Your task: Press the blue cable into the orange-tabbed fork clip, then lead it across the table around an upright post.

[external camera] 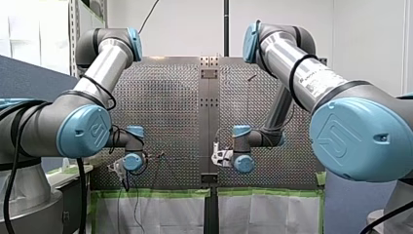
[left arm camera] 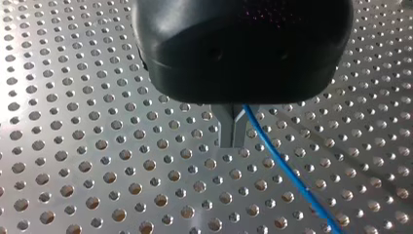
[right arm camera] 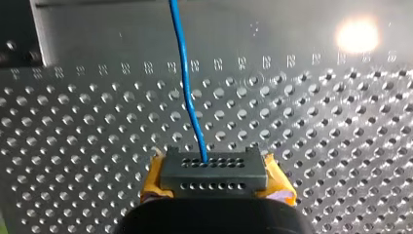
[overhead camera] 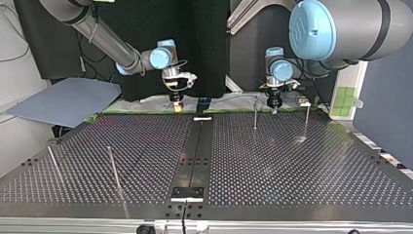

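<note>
My left gripper (left arm camera: 233,140) hangs low over the table (overhead camera: 272,161), at its edge nearest the arm bases, metal fingers (left arm camera: 225,131) pinched together on the blue cable (left arm camera: 287,170), probably to anchor that end. Toward the middle of that edge, my right gripper (right arm camera: 214,170) holds a dark block that the same cable runs into, likely to steer it. The orange-tabbed fork clip I cannot pick out.

The blue cable (left arm camera: 282,165) disappears behind the dark body of my left tool (left arm camera: 234,139).

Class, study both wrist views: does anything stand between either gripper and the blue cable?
A dark block does, at my right gripper. The blue cable runs straight into that block and comes straight out of my left gripper.
</note>
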### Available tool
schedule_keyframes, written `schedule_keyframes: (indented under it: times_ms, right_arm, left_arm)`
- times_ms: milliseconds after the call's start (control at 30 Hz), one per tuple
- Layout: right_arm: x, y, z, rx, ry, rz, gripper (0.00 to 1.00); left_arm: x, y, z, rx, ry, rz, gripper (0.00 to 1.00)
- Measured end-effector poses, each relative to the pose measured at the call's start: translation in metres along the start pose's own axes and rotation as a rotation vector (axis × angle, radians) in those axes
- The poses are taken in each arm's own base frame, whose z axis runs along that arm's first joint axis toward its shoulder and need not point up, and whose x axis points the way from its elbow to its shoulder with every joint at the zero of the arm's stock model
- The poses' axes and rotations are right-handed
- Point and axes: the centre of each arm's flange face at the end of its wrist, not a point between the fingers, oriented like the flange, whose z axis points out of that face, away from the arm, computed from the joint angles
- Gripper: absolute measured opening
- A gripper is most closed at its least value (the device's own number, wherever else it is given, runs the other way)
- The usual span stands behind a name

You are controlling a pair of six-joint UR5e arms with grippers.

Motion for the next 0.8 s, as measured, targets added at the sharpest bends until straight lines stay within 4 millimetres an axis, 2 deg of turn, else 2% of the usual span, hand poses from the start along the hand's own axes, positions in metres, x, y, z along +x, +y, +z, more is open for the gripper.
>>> schedule_keyframes:
  times_ms: [567,800]
  right_arm:
    - [0.018,0.03,0.026,-0.064,0.013,0.003,0.0]
    - [0.019,0.043,0.028,-0.134,0.017,0.003,0.0]
  left_arm:
    - [-0.006,0.006,0.005,-0.026,-0.026,-0.004,0.0]
    - [-0.016,0.008,0.019,-0.056,-0.066,-0.019,0.0]
